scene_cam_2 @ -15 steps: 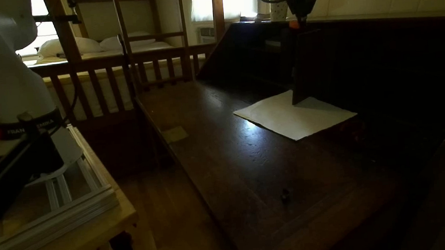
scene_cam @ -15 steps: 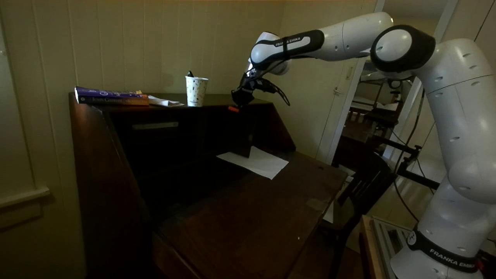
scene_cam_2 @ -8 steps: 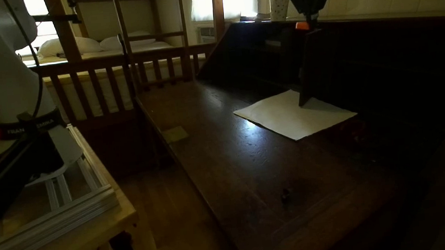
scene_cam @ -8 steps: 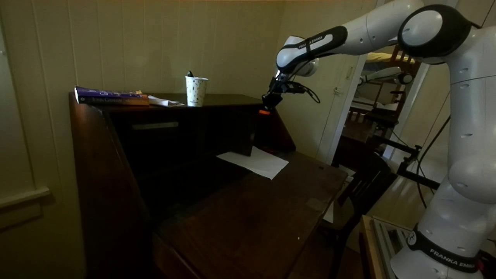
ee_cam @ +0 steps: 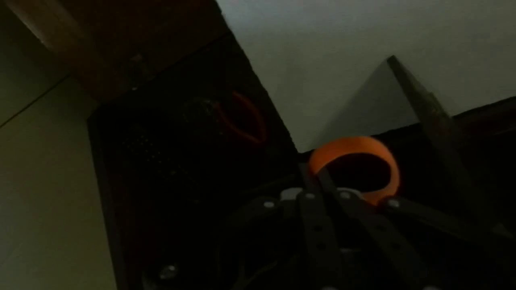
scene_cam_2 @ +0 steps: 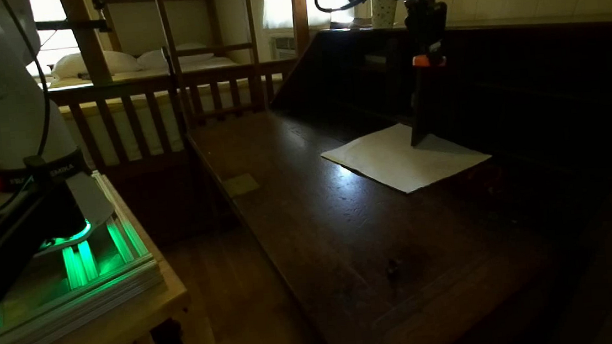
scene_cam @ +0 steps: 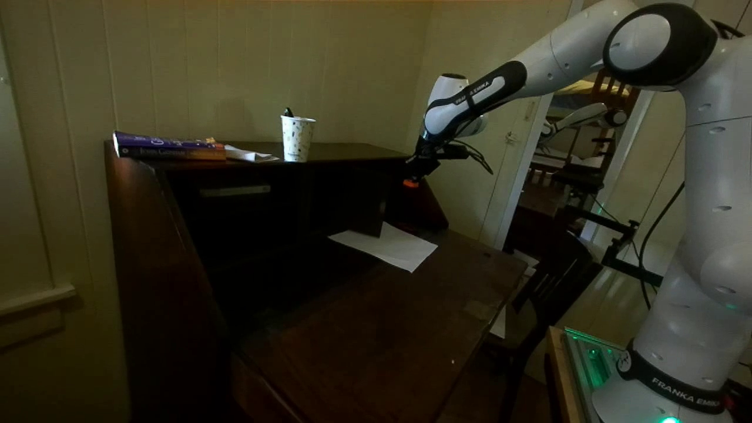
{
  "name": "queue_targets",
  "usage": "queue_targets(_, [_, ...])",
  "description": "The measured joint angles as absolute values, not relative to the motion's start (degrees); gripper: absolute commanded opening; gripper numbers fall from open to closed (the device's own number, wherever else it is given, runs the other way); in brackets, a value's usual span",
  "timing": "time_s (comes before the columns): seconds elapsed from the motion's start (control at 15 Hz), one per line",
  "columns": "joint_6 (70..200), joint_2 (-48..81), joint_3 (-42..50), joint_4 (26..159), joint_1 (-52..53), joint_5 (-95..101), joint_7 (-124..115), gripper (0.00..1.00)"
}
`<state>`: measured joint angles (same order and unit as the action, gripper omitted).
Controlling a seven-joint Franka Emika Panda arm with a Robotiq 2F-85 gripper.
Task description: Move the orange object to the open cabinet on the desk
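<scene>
The orange object is a small orange ring (ee_cam: 356, 145). It also shows in both exterior views (scene_cam: 410, 184) (scene_cam_2: 429, 61). My gripper (ee_cam: 316, 176) is shut on the ring's wall, with one finger inside the ring and one outside. In an exterior view the gripper (scene_cam_2: 429, 50) points down, holding the ring in front of the open cabinet (scene_cam_2: 542, 90), about level with the top of an upright dark panel (scene_cam_2: 420, 112). The cabinet (scene_cam: 252, 217) is a dark recess in the brown desk (scene_cam: 376, 329). Its inside is mostly too dark to make out.
White paper (scene_cam: 405, 249) lies on the desk below the panel. Inside the cabinet, a red loop (ee_cam: 258, 129) and a dark dotted item (ee_cam: 149, 149) lie beside the paper. On the top ledge are a book stack (scene_cam: 170, 147) and a cup (scene_cam: 298, 140). A chair (scene_cam: 552, 276) stands beside the desk.
My gripper has moved with the ring, to the right in both exterior views, then lower. The upright panel has swung slightly. A green light has come on at the robot base.
</scene>
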<state>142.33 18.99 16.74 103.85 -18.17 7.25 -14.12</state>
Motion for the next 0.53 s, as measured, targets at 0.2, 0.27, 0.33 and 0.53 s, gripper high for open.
queue_targets(0.2, [144.6,19.1,16.6,105.9,-15.8,7.1,-16.7,0.0])
queue_targets(0.27, [146.4,19.2,16.7,106.5,-15.1,7.1,-17.9,0.0])
queue_targets(0.33, [148.4,19.2,17.1,107.0,-14.5,7.3,-19.3,0.0])
queue_targets(0.53, [154.3,19.5,19.4,108.3,-12.5,8.0,-23.1,0.0])
